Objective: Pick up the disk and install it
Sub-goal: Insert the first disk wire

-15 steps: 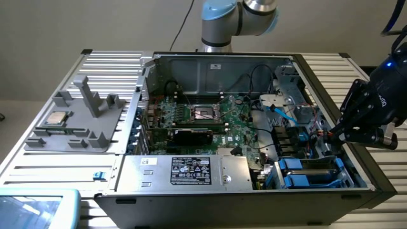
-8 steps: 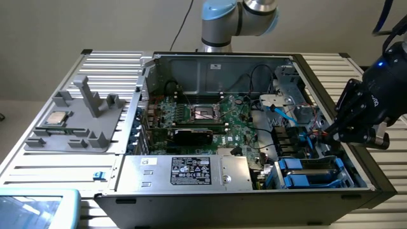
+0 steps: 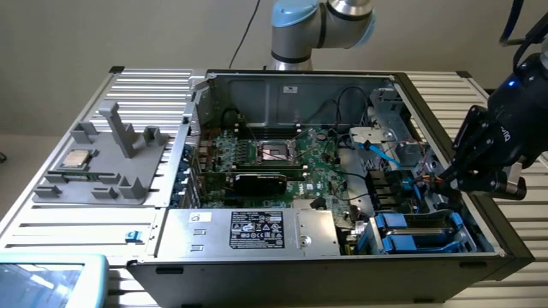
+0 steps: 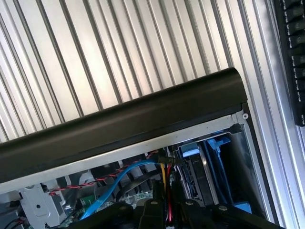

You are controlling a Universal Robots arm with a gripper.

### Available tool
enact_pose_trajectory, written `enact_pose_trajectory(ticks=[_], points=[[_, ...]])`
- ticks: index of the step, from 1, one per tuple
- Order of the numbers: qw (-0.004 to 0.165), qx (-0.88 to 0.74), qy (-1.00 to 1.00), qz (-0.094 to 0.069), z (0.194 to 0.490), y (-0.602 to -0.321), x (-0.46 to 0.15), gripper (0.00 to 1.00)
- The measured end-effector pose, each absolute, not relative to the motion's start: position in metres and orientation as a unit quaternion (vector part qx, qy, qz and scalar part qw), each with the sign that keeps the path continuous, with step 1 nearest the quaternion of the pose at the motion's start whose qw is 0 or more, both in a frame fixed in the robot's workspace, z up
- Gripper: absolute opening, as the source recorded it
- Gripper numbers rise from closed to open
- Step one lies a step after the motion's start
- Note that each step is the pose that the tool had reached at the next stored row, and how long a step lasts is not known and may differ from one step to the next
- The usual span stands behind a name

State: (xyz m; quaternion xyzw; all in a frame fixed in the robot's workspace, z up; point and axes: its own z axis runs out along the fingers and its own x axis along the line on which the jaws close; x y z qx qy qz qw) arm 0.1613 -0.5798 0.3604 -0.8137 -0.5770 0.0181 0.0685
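Blue-edged drives lie in the bay at the front corner of the open computer case (image 3: 291,83), on the exterior view's right. I take the upper one as the disk (image 3: 417,221), with a similar blue-fronted drive (image 3: 421,244) beside it; which is which I cannot tell for sure. In the wrist view a blue carrier (image 4: 209,160) shows just inside the case's black side wall (image 4: 124,124). My black gripper (image 3: 448,181) hangs over that wall, above the cables behind the bay, apart from the drives. Its dark fingers (image 4: 152,212) stand close together and hold a cable connector with red and yellow wires.
A grey holder (image 3: 102,173) with a square silver processor chip (image 3: 77,158) sits on the ribbed table (image 3: 145,83) at the exterior view's left. In the case lie the motherboard (image 3: 274,154), a power supply (image 3: 256,231) and blue and red cables (image 4: 119,174). A keyboard (image 4: 295,52) lies past the case.
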Motion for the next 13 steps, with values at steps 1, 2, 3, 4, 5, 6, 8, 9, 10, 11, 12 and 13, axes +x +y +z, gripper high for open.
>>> enact_pose_trajectory(ticks=[1, 2, 3, 4, 5, 6, 8, 9, 10, 11, 12, 13], points=[[0.067, -0.815, -0.575, 0.018, 0.3604, -0.5798, 0.1613, 0.18], [0.066, -0.818, -0.571, 0.018, 0.3604, -0.5798, 0.1613, 0.18], [0.064, -0.82, -0.568, 0.018, 0.3604, -0.5798, 0.1613, 0.18], [0.063, -0.822, -0.565, 0.018, 0.3605, -0.5797, 0.1613, 0.18], [0.062, -0.825, -0.562, 0.018, 0.3604, -0.5798, 0.1613, 0.18], [0.061, -0.827, -0.559, 0.018, 0.3604, -0.5798, 0.1613, 0.18], [0.059, -0.83, -0.554, 0.019, 0.3605, -0.5798, 0.1609, 0.18], [0.058, -0.83, -0.554, 0.02, 0.3606, -0.5798, 0.1597, 0.18], [0.057, -0.831, -0.554, 0.02, 0.3606, -0.5798, 0.1581, 0.18], [0.057, -0.831, -0.554, 0.021, 0.3606, -0.5798, 0.1563, 0.18], [0.056, -0.831, -0.553, 0.021, 0.3606, -0.5798, 0.1547, 0.18], [0.056, -0.831, -0.553, 0.021, 0.3606, -0.5798, 0.1531, 0.18]])
